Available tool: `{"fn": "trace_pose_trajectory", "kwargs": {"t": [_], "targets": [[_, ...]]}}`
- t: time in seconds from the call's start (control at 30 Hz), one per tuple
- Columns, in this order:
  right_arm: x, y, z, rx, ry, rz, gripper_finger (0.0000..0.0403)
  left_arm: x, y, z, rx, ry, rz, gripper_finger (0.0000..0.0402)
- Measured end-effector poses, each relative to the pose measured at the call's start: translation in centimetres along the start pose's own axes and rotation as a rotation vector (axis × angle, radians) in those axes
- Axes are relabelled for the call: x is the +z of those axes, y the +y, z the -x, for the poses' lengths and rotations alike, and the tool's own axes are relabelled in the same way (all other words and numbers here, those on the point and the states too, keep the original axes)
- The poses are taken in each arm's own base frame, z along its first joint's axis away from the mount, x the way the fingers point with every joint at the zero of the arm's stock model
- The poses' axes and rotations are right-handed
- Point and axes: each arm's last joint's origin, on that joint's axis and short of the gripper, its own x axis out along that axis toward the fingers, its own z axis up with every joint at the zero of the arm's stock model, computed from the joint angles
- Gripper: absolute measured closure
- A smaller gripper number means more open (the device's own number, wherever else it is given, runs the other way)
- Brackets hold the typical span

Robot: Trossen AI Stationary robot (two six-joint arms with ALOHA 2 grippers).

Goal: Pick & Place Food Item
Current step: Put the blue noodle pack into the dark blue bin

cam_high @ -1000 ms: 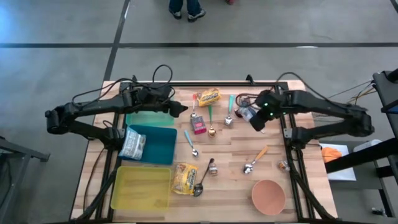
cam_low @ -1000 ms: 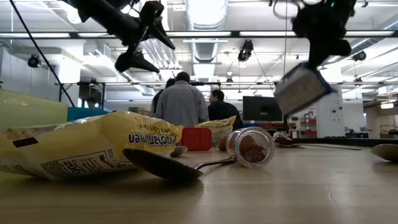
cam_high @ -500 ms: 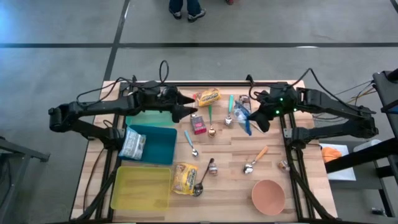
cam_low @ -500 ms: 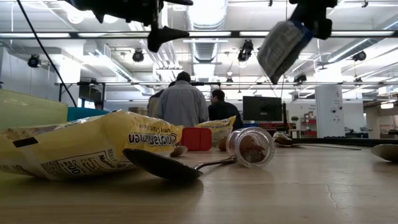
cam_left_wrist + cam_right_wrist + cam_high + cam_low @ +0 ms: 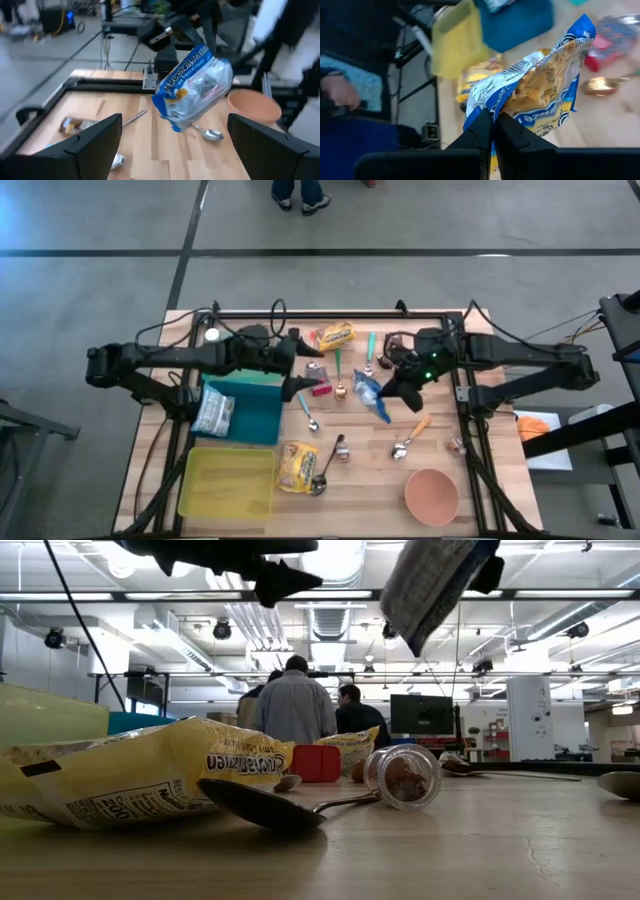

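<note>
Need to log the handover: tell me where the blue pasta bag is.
The blue pasta bag hangs in the right gripper, above the table's middle in the high view, near the open left gripper.

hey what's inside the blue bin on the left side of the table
One white-and-grey food packet lies at the left end of the rectangular blue plastic bin. The left gripper is at the bin's far right corner.

The wooden table (image 5: 375,480) carries, below the left gripper (image 5: 302,372), a teal bin (image 5: 255,412), a yellow bin (image 5: 228,480) and a noodle packet (image 5: 296,464). Near the right gripper (image 5: 392,388) lie spoons (image 5: 410,438) and a pink bowl (image 5: 432,495).
</note>
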Motion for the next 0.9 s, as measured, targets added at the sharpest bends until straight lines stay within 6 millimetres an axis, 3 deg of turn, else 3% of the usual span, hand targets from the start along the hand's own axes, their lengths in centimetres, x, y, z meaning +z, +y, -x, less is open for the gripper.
{"fn": "trace_pose_trajectory", "kwargs": {"t": [0.17, 0.33, 0.9], "targets": [[0.3, 0.6, -1.6, 0.066, 0.011, -0.004, 0.0395, 0.0, -1.1, -0.2, -0.037, -0.001, -0.155, 0.0032], [0.9, 1.0, -3.2, 0.144, 0.017, 0.007, 0.0395, 0.0, -1.8, -0.3, -0.06, -0.002, -0.171, 0.0033], [4.9, 3.2, -6.7, 0.323, 0.091, 0.104, 0.0395, 0.0, -2.6, -0.3, -0.24, 0.006, 0.04, 0.0033]]}}
